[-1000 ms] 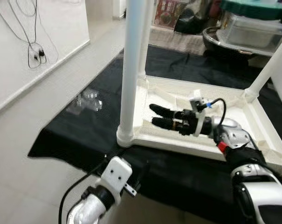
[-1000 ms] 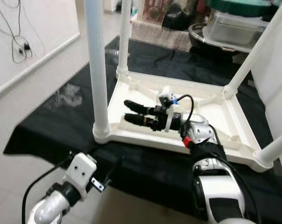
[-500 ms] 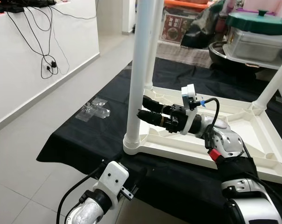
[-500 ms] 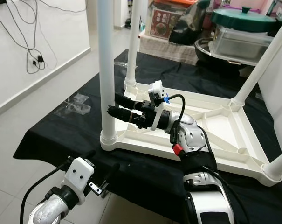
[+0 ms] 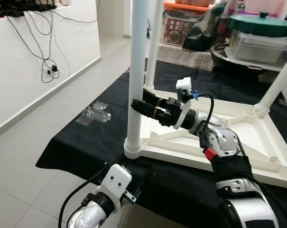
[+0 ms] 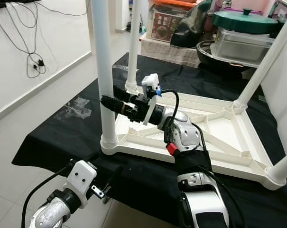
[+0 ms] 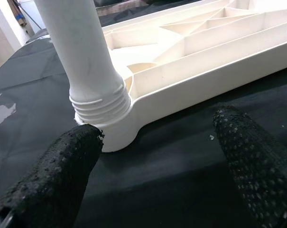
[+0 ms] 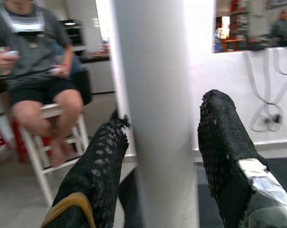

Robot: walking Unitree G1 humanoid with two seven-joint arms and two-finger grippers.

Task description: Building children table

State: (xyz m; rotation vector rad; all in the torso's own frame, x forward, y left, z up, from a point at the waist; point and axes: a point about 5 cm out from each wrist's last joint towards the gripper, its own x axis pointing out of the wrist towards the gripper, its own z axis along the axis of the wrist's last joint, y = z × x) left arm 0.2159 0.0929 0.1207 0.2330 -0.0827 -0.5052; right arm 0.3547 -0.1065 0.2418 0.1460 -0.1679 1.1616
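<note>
The white plastic children's table (image 5: 257, 142) lies upside down on a black cloth, its legs pointing up. My right gripper (image 5: 141, 104) reaches to the near-left leg (image 5: 136, 61) at mid height. It is open, with one finger (image 8: 103, 161) on each side of the leg (image 8: 157, 95). One finger brushes the leg's edge. My left gripper (image 7: 157, 161) hangs low at the cloth's near edge, open, its fingers aimed at the threaded base of the same leg (image 7: 98, 102) and holding nothing.
Two more legs (image 5: 155, 47) (image 5: 276, 80) stand at the far corners. The black cloth (image 5: 77, 137) covers the work table, with a clear plastic bag (image 5: 97, 113) on it. Cables hang on the left wall (image 5: 48, 71). Pots and bins (image 5: 257, 38) sit behind. A person sits on a stool (image 8: 39, 71).
My right gripper has swung left from above the tabletop's underside to the near-left leg, which now stands between its fingers. The camera has shifted. My left arm has hardly moved.
</note>
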